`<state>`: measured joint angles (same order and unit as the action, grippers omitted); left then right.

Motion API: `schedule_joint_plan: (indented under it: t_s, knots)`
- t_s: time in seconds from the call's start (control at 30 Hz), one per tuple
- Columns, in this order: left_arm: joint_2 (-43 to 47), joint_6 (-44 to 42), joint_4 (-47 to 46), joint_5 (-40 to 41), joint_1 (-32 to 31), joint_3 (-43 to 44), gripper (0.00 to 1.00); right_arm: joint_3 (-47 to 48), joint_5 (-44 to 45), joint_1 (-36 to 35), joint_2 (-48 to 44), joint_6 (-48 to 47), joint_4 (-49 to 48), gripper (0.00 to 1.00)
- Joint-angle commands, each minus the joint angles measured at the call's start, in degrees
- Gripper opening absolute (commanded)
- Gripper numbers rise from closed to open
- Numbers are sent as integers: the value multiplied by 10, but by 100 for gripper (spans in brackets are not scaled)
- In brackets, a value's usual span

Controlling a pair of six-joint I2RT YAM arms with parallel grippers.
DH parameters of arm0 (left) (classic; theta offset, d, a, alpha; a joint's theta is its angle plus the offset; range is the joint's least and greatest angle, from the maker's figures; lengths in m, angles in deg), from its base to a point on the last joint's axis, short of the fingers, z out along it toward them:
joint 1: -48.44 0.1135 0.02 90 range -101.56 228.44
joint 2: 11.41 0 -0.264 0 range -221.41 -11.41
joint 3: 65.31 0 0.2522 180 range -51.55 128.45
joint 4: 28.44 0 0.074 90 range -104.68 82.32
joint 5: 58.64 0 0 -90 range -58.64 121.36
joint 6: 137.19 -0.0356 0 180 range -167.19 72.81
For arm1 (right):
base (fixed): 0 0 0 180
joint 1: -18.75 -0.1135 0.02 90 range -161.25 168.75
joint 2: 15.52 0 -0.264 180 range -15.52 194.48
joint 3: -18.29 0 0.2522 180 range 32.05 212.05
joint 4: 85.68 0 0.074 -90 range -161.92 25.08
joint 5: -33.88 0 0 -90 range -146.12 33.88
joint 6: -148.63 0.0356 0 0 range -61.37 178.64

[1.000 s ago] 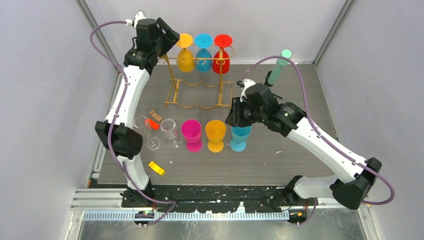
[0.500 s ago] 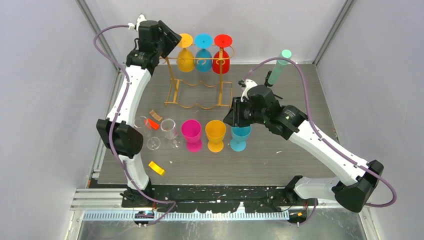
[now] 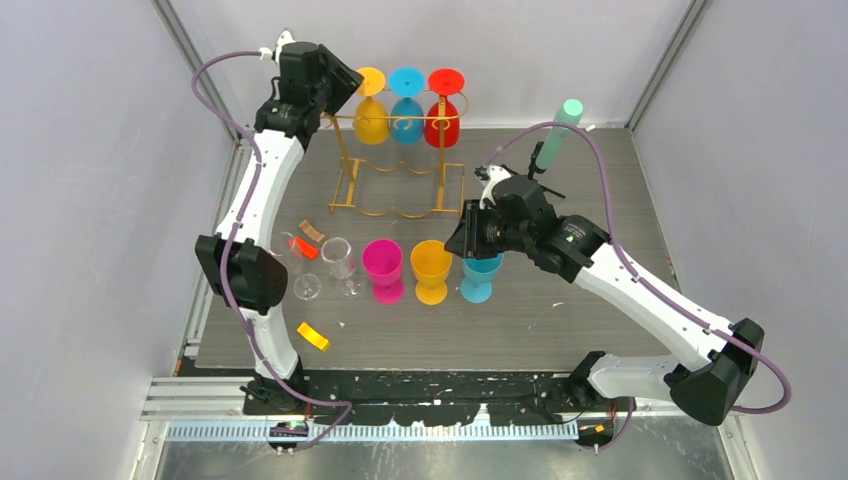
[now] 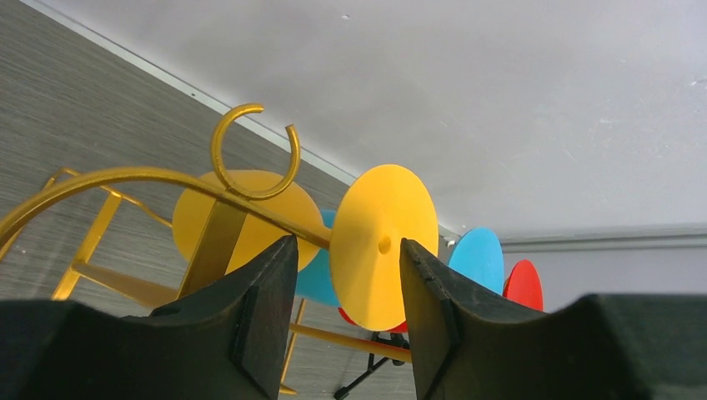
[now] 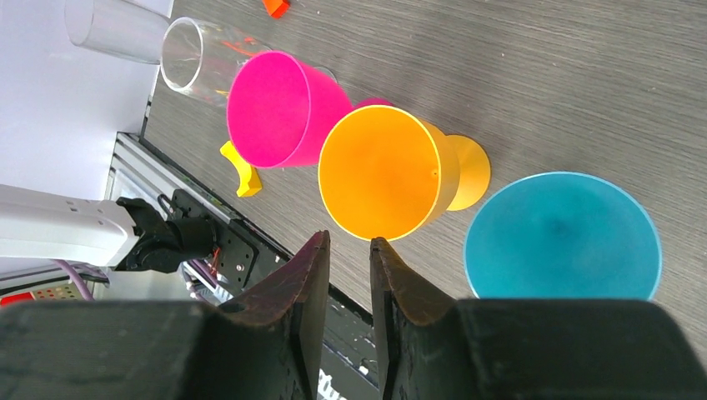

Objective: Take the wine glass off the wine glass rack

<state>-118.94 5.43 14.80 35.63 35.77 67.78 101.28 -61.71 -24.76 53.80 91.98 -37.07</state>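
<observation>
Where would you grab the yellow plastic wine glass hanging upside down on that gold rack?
The yellow plastic wine glass hangs bowl-down on the gold wire rack, its flat round foot exposed above the rail. Probably grip that foot from the rack's left end, nearest it.

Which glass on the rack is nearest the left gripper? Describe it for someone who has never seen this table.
At the far side of the table stands a gold wire rack with three glasses hanging upside down. The left gripper is at the yellow glass, the leftmost; its neighbours are a blue glass and a red glass.
</observation>
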Motion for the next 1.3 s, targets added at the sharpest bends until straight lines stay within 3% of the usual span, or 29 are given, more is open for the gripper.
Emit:
schedule_joint_plan:
  t_s: [0.0,0.33,0.8,1.27]
  knots:
    - [-9,13,-31,-15,4,13,50,-1,-6,-3,-20,9,-27,30]
    - [9,30,-79,-38,7,-25,29,1,2,-3,-14,10,-23,22]
    - [36,48,-102,-60,13,-43,0,-4,11,-3,-16,10,-22,20]
    - [79,115,-251,-75,29,-145,0,-3,13,-3,-18,13,-24,20]
